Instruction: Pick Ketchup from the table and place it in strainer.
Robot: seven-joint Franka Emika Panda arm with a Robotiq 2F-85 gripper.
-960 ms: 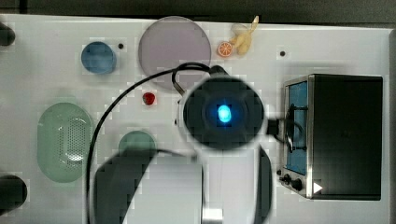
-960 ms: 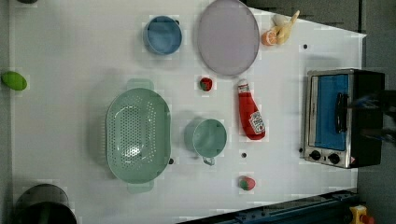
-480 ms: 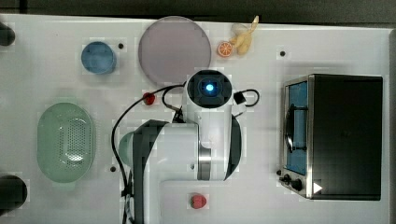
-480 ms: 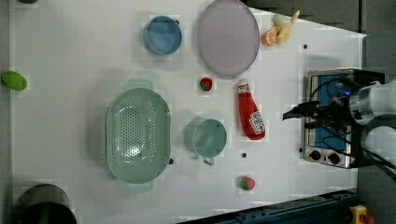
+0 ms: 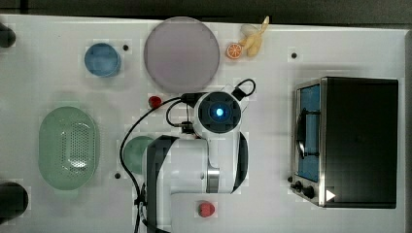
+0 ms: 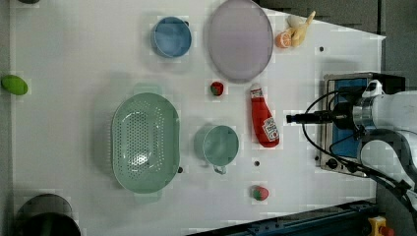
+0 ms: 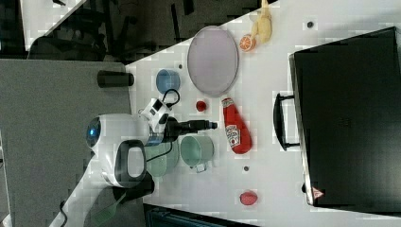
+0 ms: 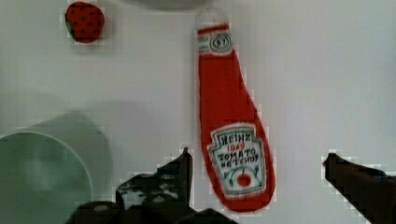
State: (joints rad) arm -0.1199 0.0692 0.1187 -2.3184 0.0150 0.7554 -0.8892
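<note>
Ketchup lay flat on the table, just beside the green cup. Strainer sat on the cup's far side. My pincer hung near the ketchup, not touching.

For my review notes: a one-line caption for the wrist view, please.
Open gripper above the ketchup lying flat on the white table, green cup and strawberry nearby.

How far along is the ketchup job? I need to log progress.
Early stage. Done: the open gripper is lined up above the ketchup, one finger on each side of the label end in the wrist view. In hand: nothing; the bottle lies flat on the table. Left: descend, grasp, lift, carry past the green cup and drop it in the strainer, which holds nothing.
</note>
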